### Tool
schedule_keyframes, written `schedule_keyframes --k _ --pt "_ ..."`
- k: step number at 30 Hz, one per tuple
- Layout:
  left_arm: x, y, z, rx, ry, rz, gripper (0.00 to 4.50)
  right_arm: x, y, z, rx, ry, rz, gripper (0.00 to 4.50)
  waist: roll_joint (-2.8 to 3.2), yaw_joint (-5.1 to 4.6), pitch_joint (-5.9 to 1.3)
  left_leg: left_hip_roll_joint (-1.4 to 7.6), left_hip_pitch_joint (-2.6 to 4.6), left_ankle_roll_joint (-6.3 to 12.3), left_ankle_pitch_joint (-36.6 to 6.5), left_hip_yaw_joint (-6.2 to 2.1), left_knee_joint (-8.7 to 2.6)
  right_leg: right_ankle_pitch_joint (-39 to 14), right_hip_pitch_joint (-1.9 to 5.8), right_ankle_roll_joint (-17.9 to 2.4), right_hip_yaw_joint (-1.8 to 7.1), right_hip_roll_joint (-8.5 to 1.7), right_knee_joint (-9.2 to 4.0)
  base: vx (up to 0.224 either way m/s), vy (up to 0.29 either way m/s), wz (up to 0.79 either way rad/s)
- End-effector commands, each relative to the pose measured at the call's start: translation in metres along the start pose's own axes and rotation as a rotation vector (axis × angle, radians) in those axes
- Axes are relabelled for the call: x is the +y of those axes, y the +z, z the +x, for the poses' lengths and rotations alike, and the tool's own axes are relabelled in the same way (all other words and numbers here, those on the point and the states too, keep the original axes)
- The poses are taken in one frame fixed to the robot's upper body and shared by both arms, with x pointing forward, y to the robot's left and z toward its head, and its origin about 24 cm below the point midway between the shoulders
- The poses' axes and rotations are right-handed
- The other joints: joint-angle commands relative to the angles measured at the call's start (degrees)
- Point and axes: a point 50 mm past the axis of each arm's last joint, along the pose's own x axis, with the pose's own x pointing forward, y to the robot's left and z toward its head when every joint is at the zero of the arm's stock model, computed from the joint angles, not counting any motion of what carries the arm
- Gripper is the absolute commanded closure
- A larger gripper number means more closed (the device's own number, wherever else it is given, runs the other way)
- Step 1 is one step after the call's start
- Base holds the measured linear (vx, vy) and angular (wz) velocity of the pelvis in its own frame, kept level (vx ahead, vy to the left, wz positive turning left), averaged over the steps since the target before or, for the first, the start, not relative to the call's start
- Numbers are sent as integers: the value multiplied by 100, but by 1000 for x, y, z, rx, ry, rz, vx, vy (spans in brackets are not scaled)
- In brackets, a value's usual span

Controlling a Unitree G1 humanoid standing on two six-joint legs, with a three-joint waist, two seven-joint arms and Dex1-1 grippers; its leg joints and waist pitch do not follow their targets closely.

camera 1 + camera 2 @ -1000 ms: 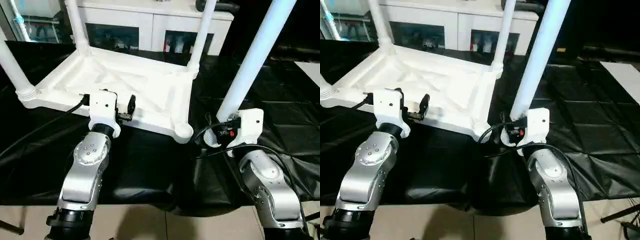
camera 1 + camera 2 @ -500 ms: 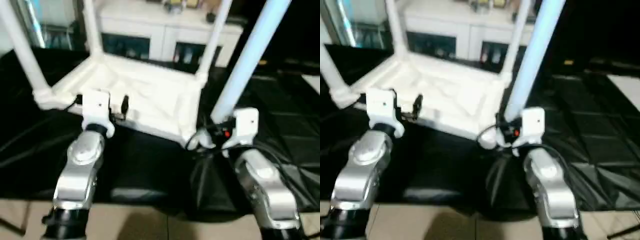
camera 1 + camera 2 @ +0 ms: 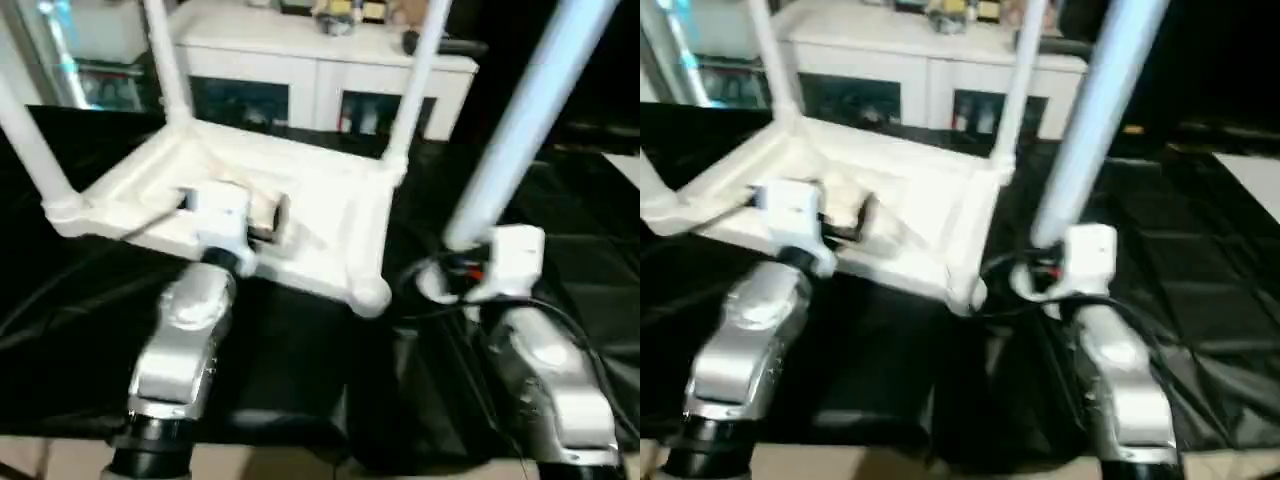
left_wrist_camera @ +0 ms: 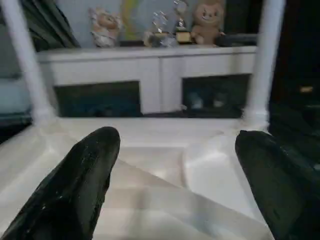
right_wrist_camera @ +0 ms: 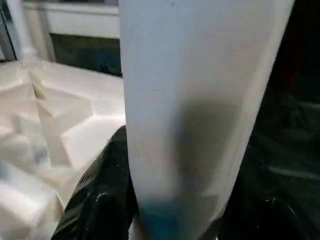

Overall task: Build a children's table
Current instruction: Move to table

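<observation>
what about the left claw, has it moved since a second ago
Yes, slightly. The left claw still sits open at the near rim of the tabletop, as before; it only shifted a little up and further over the tabletop.

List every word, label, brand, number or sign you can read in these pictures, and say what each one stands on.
None can be read.
The tabletop, the held leg and the cabinet carry no visible lettering.
The figurines on the cabinet are too blurred to show any text.

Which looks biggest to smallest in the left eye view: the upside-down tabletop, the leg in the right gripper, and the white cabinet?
1. Tabletop.
2. Leg held in the right gripper; nearness to the camera enlarges it.
3. White cabinet, though it is cut off and farther away, so this is unsure.
</observation>
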Motion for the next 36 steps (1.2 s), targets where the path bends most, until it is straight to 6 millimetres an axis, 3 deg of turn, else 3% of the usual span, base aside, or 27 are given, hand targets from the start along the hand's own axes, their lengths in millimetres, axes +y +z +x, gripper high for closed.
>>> schedule_keyframes --k 1,2,3,4,5,6,7,8,9,10,11,12,13,14,15,16,17,18,19,20,23,24,26,29,31,33,36 --pt "4 1 1 3 14 10 26 5 7 2 -33 16 30 264 80 -177 -74 565 229 -645 -572 -185 -808 -914 -141 -692 90 -119 -252 75 65 -57" --pt "5 2 1 3 15 9 26 5 8 3 -35 29 8 264 179 -348 -291 777 744 399 -856 -705 -884 -471 -497 -548 -251 -342 149 111 44 -32" --pt "5 2 1 3 15 9 26 5 8 3 -35 29 8 264 103 -416 -382 822 973 1049 -599 -809 -781 -263 -667 -403 -291 -413 242 111 44 -32" --pt "5 2 1 3 15 9 26 5 8 3 -35 36 0 264 68 -475 -372 889 936 2051 33 -815 -692 -40 -808 -52 -307 -554 344 130 -5 9" --pt "4 2 1 4 15 10 26 5 8 3 -32 37 -1 264 -109 -516 -363 767 831 2520 510 -639 -605 349 -856 -33 -206 -695 183 103 -23 6" --pt "4 2 1 4 15 11 26 5 8 3 -31 35 2 264 -311 -446 -307 125 231 2182 195 -79 -403 789 -330 -315 2 -830 -356 103 -23 6" --pt "3 2 1 3 14 12 26 4 8 3 -31 33 4 264 -418 -297 -347 -261 -85 1938 -5 136 -81 725 111 -698 290 -917 -515 95 -52 11" --pt "3 1 1 6 15 14 26 3 8 3 -31 37 -1 264 -470 -119 -421 -190 -601 1360 -173 -19 433 618 693 -1369 729 -1472 -671 111 -45 3" --pt "3 2 0 4 13 12 26 2 8 3 -31 37 -1 264 -430 -55 -414 -86 -764 767 313 -120 470 1716 674 -1691 571 -1400 -505 111 -45 3" --pt "3 2 0 -1 11 8 26 1 9 3 -31 36 1 264 -430 -55 -414 -86 -764 767 313 -120 470 1716 674 -1691 571 -1400 -505 117 -25 -13" --pt "2 2 -1 -5 -12 4 26 0 11 3 -44 52 5 264 -241 -96 -326 93 -604 382 1442 -137 -175 2919 310 -1726 -48 -947 -282 81 -17 -9" --pt "2 1 -1 -3 -26 5 26 0 13 3 -52 65 6 264 -16 -119 -371 226 -339 611 2014 -157 -463 2605 189 -1330 -328 -660 -231 81 -17 -9" --pt "1 1 -1 -3 -57 -3 26 0 14 3 -55 82 19 264 9 -220 -333 355 -389 906 2247 -282 -425 2505 55 -1115 -360 -502 -28 0 0 0" --pt "1 1 -1 -3 -57 -3 26 0 14 3 -55 82 19 264 91 -214 -490 640 61 1256 3217 -509 -208 2141 -315 -852 -292 -580 51 41 52 -10" --pt "-2 0 -3 -15 -209 39 26 3 19 1 -59 173 73 264 63 -228 -491 680 87 1360 3712 -552 -192 2102 -385 -773 -210 -663 23 41 52 -10" --pt "-3 -2 -4 -7 -257 42 26 4 19 0 -56 196 79 264 26 -139 -470 582 9 1425 4082 -470 -177 2198 -360 -681 -129 -759 -83 0 0 0" --pt "-7 -5 -7 21 -394 57 13 6 21 -3 -47 264 88 264 -35 -71 -412 402 -172 1191 3291 -276 -251 2190 -212 -741 -109 -812 -179 0 0 0" --pt "-10 -11 -10 65 -523 86 13 8 22 -6 -36 330 79 264 -33 7 -368 348 -276 838 2180 -148 -346 2033 -112 -811 -96 -841 -228 0 0 0" --pt "-11 -15 -12 103 -607 107 13 10 22 -9 -25 374 68 264 -56 41 -333 358 -269 681 1528 -118 -399 1765 -112 -838 -86 -847 -275 -55 25 -6" --pt "-11 -18 -13 129 -684 128 13 10 21 -11 -14 409 73 264 -36 43 -269 376 -228 378 294 -70 -530 1059 -121 -894 -65 -827 -346 -68 17 -1" --pt "-12 -22 -10 176 -838 170 13 8 20 -17 23 481 59 264 20 -5 -211 434 -120 -179 -1422 -30 -721 -552 -168 -987 -60 -834 -468 -79 13 -1" --pt "-12 -24 -6 198 -881 192 13 6 19 -19 35 498 44 264 71 -8 -178 440 -69 -352 -1836 -17 -747 -1036 -231 -956 -41 -857 -530 -89 11 0" --pt "-12 -27 1 226 -939 237 13 3 19 -21 50 519 20 264 41 -25 -136 424 -66 -490 -2232 -15 -763 -1742 -258 -817 -13 -897 -621 -94 14 -2" --pt "-11 -30 8 246 -967 282 13 1 20 -22 59 524 6 264 20 -32 -119 422 -84 -480 -2226 -23 -766 -2307 -261 -625 3 -963 -692 -76 17 -6" --pt "-14 -35 15 282 -1018 309 13 -2 22 -23 59 518 0 264 26 -52 -133 424 -121 -438 -2058 -28 -786 -2144 -250 -597 -10 -954 -683 -25 8 -5" --pt "-19 -40 21 329 -1113 323 13 -4 23 -25 58 516 -2 264 55 -42 -191 440 -135 -366 -1696 -11 -773 -1423 -237 -746 -20 -945 -595 0 0 0" --pt "-22 -48 26 398 -1209 353 13 -4 23 -27 64 524 -6 264 32 -19 -228 444 -142 -218 -1329 60 -739 -948 -229 -889 -4 -967 -575 0 0 0"
